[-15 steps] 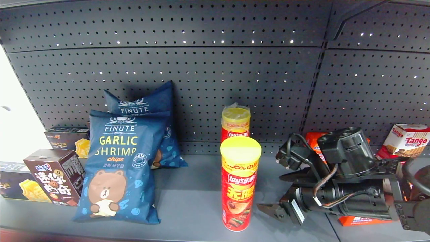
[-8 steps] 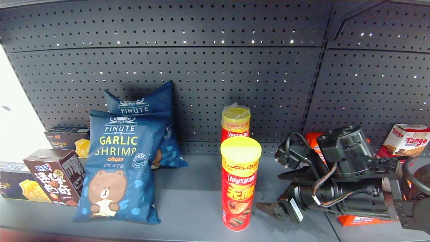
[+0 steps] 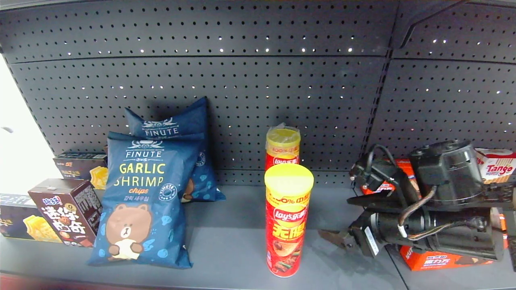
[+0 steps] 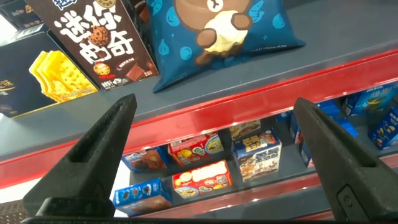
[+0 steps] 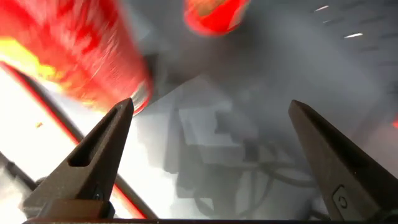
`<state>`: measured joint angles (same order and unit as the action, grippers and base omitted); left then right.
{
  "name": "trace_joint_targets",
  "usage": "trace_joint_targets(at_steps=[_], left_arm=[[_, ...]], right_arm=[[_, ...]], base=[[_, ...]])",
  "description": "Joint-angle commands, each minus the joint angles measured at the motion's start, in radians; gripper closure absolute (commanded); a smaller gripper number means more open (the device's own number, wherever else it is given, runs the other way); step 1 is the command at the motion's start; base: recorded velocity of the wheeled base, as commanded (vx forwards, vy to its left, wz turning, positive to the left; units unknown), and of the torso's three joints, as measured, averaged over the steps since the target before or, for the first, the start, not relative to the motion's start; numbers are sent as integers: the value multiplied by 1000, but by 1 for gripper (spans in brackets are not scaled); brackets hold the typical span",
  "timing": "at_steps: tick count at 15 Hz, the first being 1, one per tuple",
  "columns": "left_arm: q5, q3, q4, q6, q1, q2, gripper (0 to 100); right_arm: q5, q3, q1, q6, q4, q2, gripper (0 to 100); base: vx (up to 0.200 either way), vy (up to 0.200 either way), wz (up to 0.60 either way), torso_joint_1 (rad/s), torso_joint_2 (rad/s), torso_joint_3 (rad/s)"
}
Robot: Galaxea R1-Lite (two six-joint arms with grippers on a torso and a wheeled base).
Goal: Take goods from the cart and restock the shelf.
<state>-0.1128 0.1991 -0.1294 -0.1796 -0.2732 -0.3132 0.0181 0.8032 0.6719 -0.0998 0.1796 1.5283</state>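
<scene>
the can [image 3: 288, 219] stands upright on the shelf [image 3: 229, 245]. the right claw [image 3: 337, 217] hovers just right of the can, released and empty. the left claw [image 4: 214, 155], well left of the can, gapes empty too.

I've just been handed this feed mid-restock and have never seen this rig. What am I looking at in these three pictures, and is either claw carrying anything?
This is a two-armed robot facing a store shelf. The wide picture comes from its head camera. The other two look out from each wrist, between that arm's two fingers. In the head view the right gripper sits low over the shelf, open and empty, beside the front chip can; a second can stands behind it. Two blue chip bags and brown boxes stand farther left, an orange box at the far right. The left gripper, open and empty, is out in front of the shelf's edge, above small boxes on a lower level.
</scene>
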Motion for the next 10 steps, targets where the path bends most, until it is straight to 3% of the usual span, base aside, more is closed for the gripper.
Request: trace_joint_targets(at_steps=[1,3,5,7,10], left_arm=[[-1,-1,-1,0,5,26,0],[-5,-27,-3,0,8,77,0],[-8,-56,-4,-1,25,135,0],[-7,-78,-4,-1,48,171,0],[-8,-98,-4,-8,57,186,0]], right_arm=[[10,-12,-77,6,15,-165,0],[11,-62,-172,6,14,-315,0],[11,-174,-338,6,8,-490,0],[14,-271,-423,11,9,-622,0],[168,-429,-457,104,12,-818,0]], base=[[0,0,0,0,0,0],[0,0,0,0,0,0],[0,0,0,0,0,0],[0,0,0,0,0,0],[0,0,0,0,0,0]])
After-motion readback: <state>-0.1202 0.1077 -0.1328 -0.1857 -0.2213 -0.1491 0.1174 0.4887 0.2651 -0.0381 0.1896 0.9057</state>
